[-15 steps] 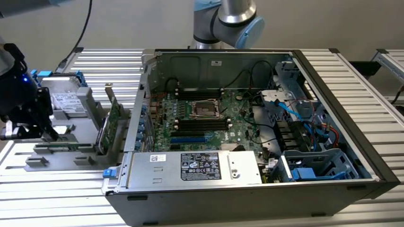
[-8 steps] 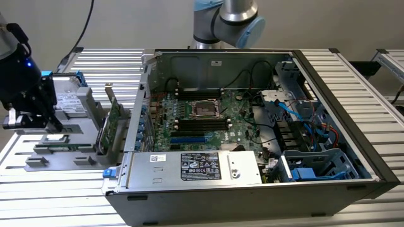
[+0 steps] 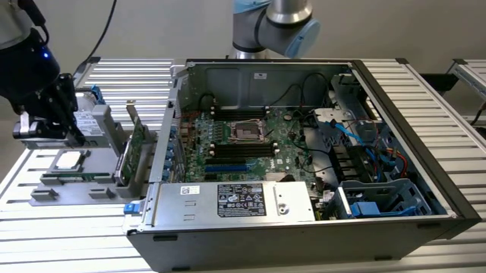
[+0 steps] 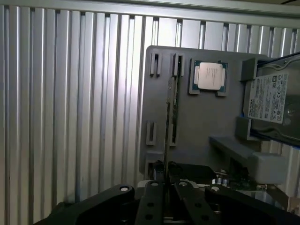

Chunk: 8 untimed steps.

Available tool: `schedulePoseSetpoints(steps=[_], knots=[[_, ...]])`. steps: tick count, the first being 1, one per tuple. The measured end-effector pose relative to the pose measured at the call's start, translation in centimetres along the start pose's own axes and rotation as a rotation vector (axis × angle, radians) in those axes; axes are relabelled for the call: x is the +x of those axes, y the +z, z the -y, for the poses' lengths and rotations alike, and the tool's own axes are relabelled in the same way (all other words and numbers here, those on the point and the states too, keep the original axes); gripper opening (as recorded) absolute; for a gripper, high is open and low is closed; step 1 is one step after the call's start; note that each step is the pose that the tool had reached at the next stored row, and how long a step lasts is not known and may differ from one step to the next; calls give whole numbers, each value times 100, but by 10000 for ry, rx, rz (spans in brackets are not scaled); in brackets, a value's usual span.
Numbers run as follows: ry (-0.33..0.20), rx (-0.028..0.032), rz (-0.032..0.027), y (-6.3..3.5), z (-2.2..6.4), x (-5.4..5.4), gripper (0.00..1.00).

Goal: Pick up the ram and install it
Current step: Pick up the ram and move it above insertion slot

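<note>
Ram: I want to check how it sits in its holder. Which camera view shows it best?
The wrist view: the ram stands on edge in the gray holder, its whole length in sight beside the processor. The exterior view gives just a short green strip low on the holder at that view's left.

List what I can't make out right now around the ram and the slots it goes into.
- Faces of the ram: the wrist view sees it edge-on, so chips and label are hidden.
- Latches of the memory slots: exterior view, too small.
- The hard drive: wrist view, cut off by the picture's edge.
</note>
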<state>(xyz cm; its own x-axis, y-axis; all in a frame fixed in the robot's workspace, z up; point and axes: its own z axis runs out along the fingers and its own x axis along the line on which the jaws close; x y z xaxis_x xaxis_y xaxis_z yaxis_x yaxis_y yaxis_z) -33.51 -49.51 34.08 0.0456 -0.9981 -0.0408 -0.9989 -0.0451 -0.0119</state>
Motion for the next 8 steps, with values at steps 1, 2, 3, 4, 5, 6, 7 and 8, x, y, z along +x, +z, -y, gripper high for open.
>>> schedulePoseSetpoints(steps=[1, 2, 3, 4, 5, 6, 7, 8], knots=[[-7, 0, 22, -36, 37, 0, 13], [-14, 0, 42, -70, 71, 0, 13], [-20, -1, 65, -107, 109, 1, 13], [-26, 0, 88, -142, 146, 0, 13], [-31, 1, 114, -172, 185, 1, 13], [-37, 2, 139, -200, 223, 1, 13], [-43, 3, 165, -227, 267, 2, 13], [-47, 3, 186, -249, 308, 4, 13]])
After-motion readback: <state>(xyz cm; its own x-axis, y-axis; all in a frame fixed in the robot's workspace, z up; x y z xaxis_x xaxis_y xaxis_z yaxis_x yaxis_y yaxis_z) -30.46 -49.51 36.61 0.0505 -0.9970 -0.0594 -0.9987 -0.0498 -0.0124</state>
